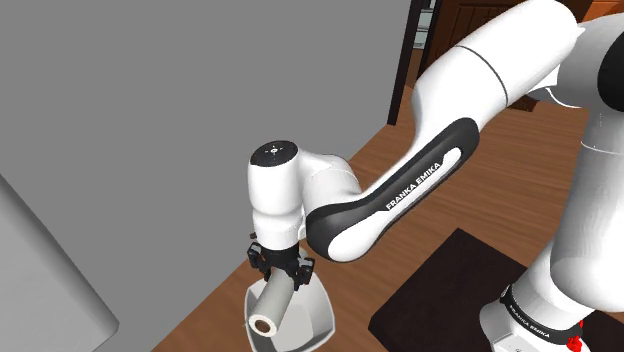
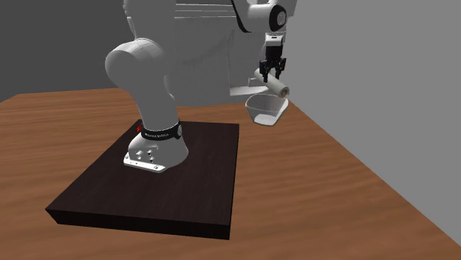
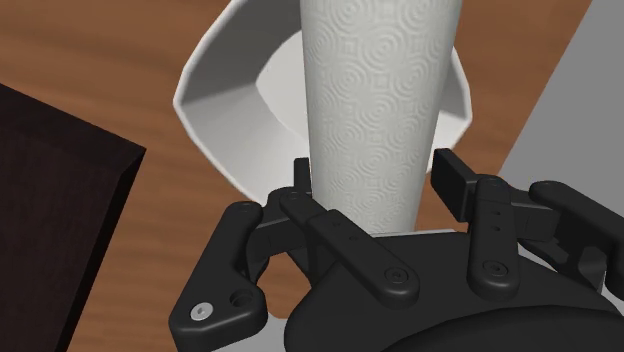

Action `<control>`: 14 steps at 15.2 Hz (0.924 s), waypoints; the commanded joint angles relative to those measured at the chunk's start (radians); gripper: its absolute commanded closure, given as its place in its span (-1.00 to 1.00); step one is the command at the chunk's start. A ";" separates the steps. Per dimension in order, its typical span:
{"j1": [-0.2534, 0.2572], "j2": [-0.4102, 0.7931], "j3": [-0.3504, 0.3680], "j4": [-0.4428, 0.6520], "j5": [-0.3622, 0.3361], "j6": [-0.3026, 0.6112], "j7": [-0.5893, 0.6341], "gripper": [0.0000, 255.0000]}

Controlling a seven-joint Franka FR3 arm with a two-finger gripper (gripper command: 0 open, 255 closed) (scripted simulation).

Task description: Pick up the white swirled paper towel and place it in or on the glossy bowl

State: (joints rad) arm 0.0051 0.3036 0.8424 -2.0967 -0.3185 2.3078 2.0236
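Right up against the wrist lens I've got the black fingers (image 3: 330, 225), closed onto the near end of the paper towel roll (image 3: 375, 90). There's one finger on each side, and the white embossed swirls run away from me between them. Behind the roll, on both sides of it, I see the bowl (image 3: 225, 120), pale and glossy, with its hollow directly beneath the roll. Brown wooden tabletop (image 3: 100, 50) surrounds the bowl, the dark stand (image 3: 50, 220) is off to one side, and a grey surface (image 3: 580, 90) lies on the other.

Over to the shoulder view: the arm (image 1: 400, 190) reaches up and left from the stand (image 1: 450, 290), wrist turned down, fingers (image 1: 299, 270) pointing at the tabletop (image 1: 360, 170). The roll (image 1: 270, 305) hangs from them, tilted, with its hollow core end toward this camera. From here it overlaps the bowl (image 1: 318, 318), which rests on the wood close to a grey wall (image 1: 150, 100).

Second exterior view now: the stand (image 2: 170, 185) fills the foreground with the arm's white base (image 2: 155, 148) sitting on it. Beyond it, near the tabletop's (image 2: 332, 192) far edge by the wall (image 2: 384, 74), the fingers (image 2: 280, 68) grip the roll (image 2: 277, 89) at a slant. It's off the wood, right over the bowl (image 2: 264, 112), with its low end just above the rim. I can't tell whether it touches the rim.
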 commanded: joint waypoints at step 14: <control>0.092 0.151 -0.112 -0.022 -0.167 0.133 0.113 1.00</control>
State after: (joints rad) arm 0.0923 0.4480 0.7373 -2.1185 -0.4771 2.4361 2.1299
